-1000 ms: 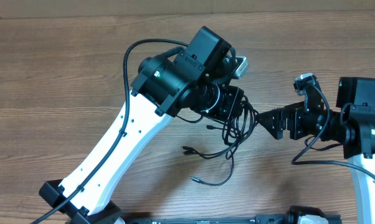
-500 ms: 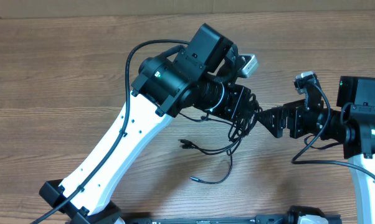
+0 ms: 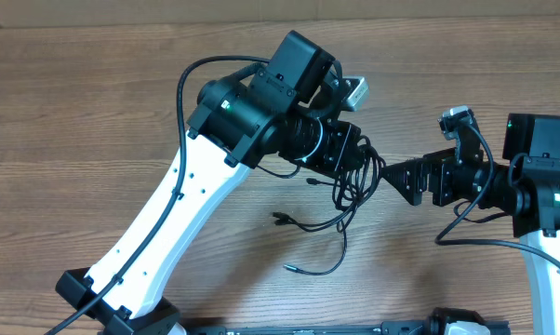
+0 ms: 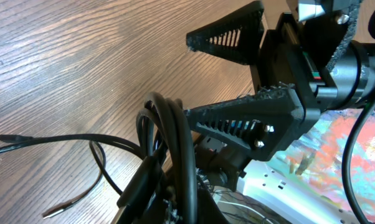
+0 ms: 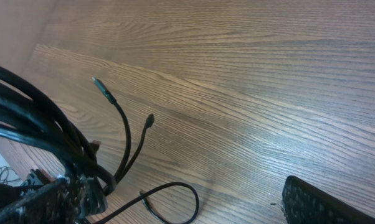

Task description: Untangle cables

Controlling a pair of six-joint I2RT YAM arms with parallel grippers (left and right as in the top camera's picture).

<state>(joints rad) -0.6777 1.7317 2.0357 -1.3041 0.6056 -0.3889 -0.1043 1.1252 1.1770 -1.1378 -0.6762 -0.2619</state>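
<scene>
The cables (image 3: 343, 197) are thin black cords bunched between my two grippers, with loose plug ends hanging above the table toward the front. My left gripper (image 3: 353, 160) is shut on the bundle and holds it well above the wood. In the left wrist view the cables (image 4: 169, 134) loop up out of its jaws (image 4: 175, 202). My right gripper (image 3: 392, 177) is open, its two fingers spread wide (image 4: 189, 76), and the bundle rests against one finger. In the right wrist view the cables (image 5: 44, 130) drape over the left finger, and the jaws (image 5: 175, 208) grip nothing.
The wooden table (image 3: 94, 112) stretches to the left and back. The left arm's white link (image 3: 168, 233) crosses the front left. The right arm's white link stands at the right edge.
My left gripper swung right toward the right gripper with the bundle, then came back left. The trailing plug ends shifted slightly. The right arm stayed still.
</scene>
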